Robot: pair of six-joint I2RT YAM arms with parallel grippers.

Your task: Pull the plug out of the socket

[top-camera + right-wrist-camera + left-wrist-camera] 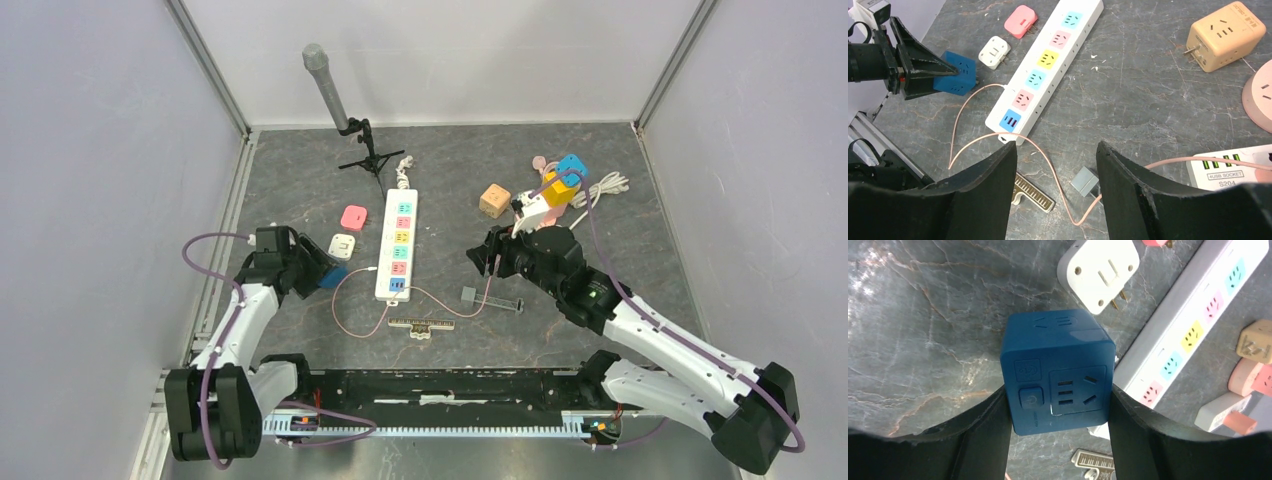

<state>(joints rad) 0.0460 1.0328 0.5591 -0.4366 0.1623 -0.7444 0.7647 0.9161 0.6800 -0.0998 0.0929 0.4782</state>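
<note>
While the left gripper clamps a blue socket cube between its two black fingers, one finger pressed flat against each side of the cube, a small grey block lies free on the dark marbled table. The block sits near the right gripper. In the right wrist view it shows low in the gap between that gripper's fingers; the overhead view shows it on the table, apart from them. The right gripper's fingers stand wide apart and hold nothing.

The blue cube is at the left side of the table, just left of a long white power strip. The cube has rounded corners. The face turned to the left wrist camera carries an outlet with five slots, a square power button beside it, and a small square emblem above the button.

The grey block is small and boxy, paler on its upper face. It lies near the front end of the power strip. A thin pink cable runs past it in loose curves across the table, passes the end of the strip, loops, and reaches the side of the strip. Whether that far end is seated in the strip cannot be told.
</note>
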